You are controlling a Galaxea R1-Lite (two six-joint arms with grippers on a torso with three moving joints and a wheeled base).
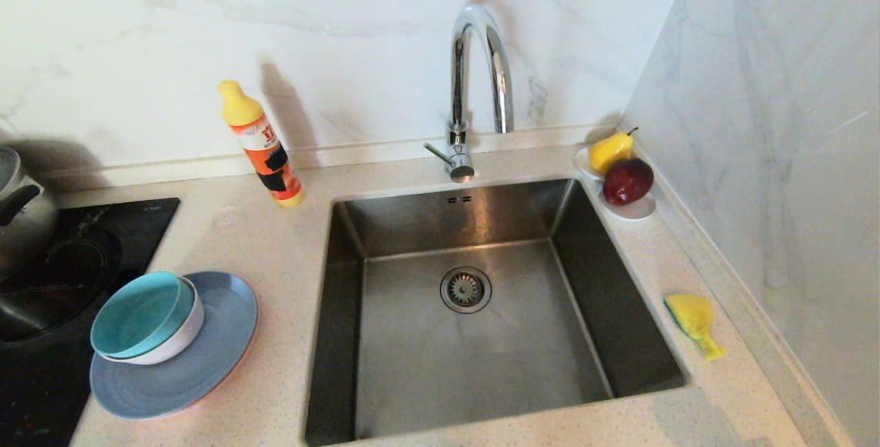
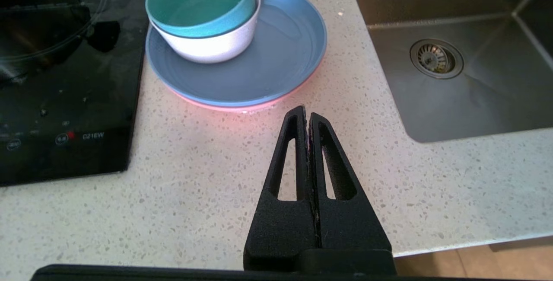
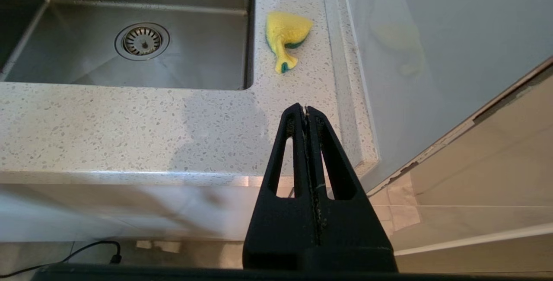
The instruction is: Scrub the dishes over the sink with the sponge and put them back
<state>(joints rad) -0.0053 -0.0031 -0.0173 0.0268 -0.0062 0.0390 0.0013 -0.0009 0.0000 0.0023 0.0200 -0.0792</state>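
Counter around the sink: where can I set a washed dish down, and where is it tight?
Bare counter lies between the stacked dishes and the sink, and along the front edge where the shut left gripper and shut right gripper hang. Tight: the strip right of the sink, holding the sponge and fruit saucer.

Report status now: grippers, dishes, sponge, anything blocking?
Left gripper shut, empty, near dishes. Right gripper shut, empty, short of sponge. Sink holds nothing. No obstruction seen.

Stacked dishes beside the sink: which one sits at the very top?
The teal bowl, nested inside the white bowl; both rest on the grey-blue plate, with a pink plate underneath.
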